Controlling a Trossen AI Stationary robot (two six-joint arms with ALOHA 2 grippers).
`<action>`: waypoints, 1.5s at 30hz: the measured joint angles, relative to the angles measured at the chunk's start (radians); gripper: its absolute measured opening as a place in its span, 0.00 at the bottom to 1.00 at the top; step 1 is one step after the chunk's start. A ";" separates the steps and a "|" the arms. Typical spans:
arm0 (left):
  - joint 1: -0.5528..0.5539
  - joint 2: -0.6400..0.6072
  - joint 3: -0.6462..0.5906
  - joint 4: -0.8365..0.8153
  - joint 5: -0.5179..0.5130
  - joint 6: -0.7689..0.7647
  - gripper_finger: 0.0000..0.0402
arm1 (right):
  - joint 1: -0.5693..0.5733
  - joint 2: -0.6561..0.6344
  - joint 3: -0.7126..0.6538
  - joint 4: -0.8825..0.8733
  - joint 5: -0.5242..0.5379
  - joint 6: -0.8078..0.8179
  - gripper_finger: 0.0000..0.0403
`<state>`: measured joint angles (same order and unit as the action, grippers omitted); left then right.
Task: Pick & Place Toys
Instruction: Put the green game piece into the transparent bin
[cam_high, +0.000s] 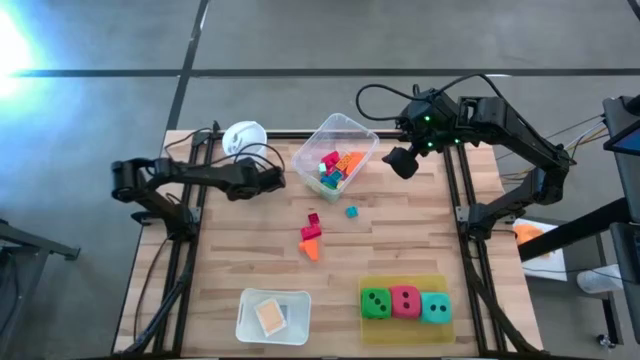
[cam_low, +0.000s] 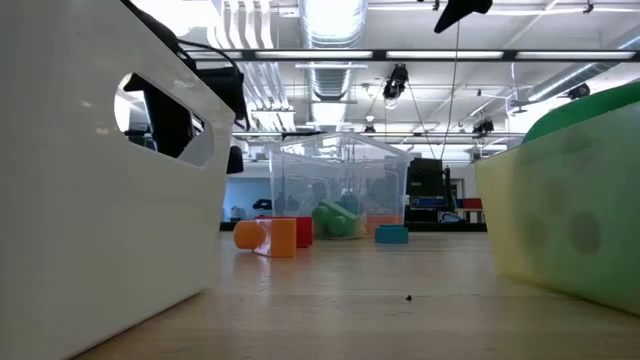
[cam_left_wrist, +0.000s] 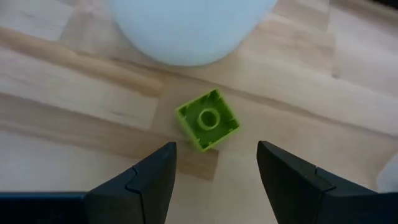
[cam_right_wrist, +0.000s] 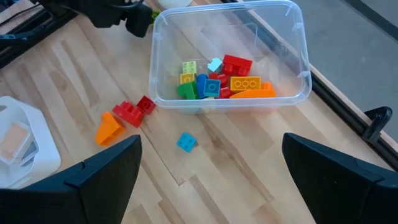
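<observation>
The left tool (cam_left_wrist: 214, 171) hung over the wooden counter (cam_high: 400, 255) beside the white cup (cam_high: 243, 137), its two fingers partly apart and holding nothing, with one lime-green block (cam_left_wrist: 208, 119) lying on the wood just ahead of the gap between them. The right tool (cam_high: 402, 160) hovered at the far right edge of the counter, beside the clear tub (cam_high: 334, 150), its fingers spread wide and empty. Inside the tub (cam_right_wrist: 231, 56) lay a heap of small blocks in red, orange, yellow, green and blue; the exact number could not be told. On the open wood near the tub lay two red blocks (cam_right_wrist: 134, 111) touching each other, one orange wedge (cam_right_wrist: 109, 128) just beside them, and one small teal block (cam_right_wrist: 186, 142) on its own. At the near edge three dotted dice, one green (cam_high: 375, 302), one red (cam_high: 405, 300) and one teal (cam_high: 435, 307), sat in a row on a yellow tray (cam_high: 402, 330), and a white tray (cam_high: 272, 317) held one flat tan tile (cam_high: 270, 317).
</observation>
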<state>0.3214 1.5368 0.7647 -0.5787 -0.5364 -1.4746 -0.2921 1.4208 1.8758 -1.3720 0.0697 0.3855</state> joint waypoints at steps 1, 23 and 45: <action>0.000 0.007 0.000 0.010 -0.007 0.000 0.56 | 0.000 0.000 0.000 0.000 0.000 0.000 0.95; 0.001 0.026 -0.067 0.155 -0.040 0.037 0.56 | 0.000 0.000 0.000 0.000 -0.023 0.007 0.95; 0.000 0.025 -0.084 0.197 -0.047 0.000 0.56 | 0.015 0.000 0.000 0.000 -0.053 -0.002 0.95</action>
<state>0.3218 1.5616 0.6811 -0.3813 -0.5838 -1.4745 -0.2770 1.4204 1.8755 -1.3720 0.0163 0.3838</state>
